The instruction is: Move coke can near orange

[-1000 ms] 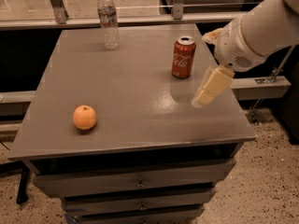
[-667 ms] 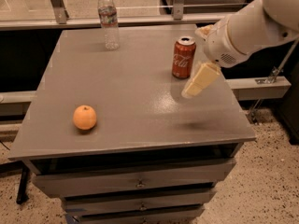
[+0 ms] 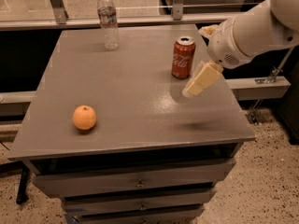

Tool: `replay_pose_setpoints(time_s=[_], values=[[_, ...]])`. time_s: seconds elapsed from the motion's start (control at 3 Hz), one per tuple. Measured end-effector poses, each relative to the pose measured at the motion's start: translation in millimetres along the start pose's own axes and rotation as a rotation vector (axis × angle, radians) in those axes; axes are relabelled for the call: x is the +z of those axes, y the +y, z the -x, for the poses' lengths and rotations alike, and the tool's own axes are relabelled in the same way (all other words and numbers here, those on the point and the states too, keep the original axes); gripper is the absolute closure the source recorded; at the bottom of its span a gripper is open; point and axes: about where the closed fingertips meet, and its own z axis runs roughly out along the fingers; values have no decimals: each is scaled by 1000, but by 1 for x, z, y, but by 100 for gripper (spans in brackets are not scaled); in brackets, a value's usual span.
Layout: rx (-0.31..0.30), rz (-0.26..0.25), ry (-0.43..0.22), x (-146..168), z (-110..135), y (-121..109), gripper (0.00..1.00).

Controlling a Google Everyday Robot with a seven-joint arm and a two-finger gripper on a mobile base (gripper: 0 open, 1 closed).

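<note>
The red coke can stands upright on the grey table top, towards the back right. The orange sits near the front left of the table, far from the can. My gripper hangs above the table just right of the can and slightly in front of it, on the end of the white arm that reaches in from the right. It holds nothing.
A clear plastic water bottle stands at the back of the table, left of centre. The table has drawers below its front edge. A metal rail runs behind the table.
The gripper has moved left, closer to the right side of the coke can. The can, orange and bottle have not moved.
</note>
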Motion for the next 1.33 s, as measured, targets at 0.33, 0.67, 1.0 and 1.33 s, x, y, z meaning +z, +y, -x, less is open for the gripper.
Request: replay_pose_setpoints(time_s=[0.33, 0.67, 1.0, 1.33], values=[[79, -27, -104, 6, -10, -4, 0], [150, -79, -227, 16, -14, -23, 0], [204, -131, -324, 33, -20, -46, 0], [259, -169, -399, 50, -28, -66, 0]])
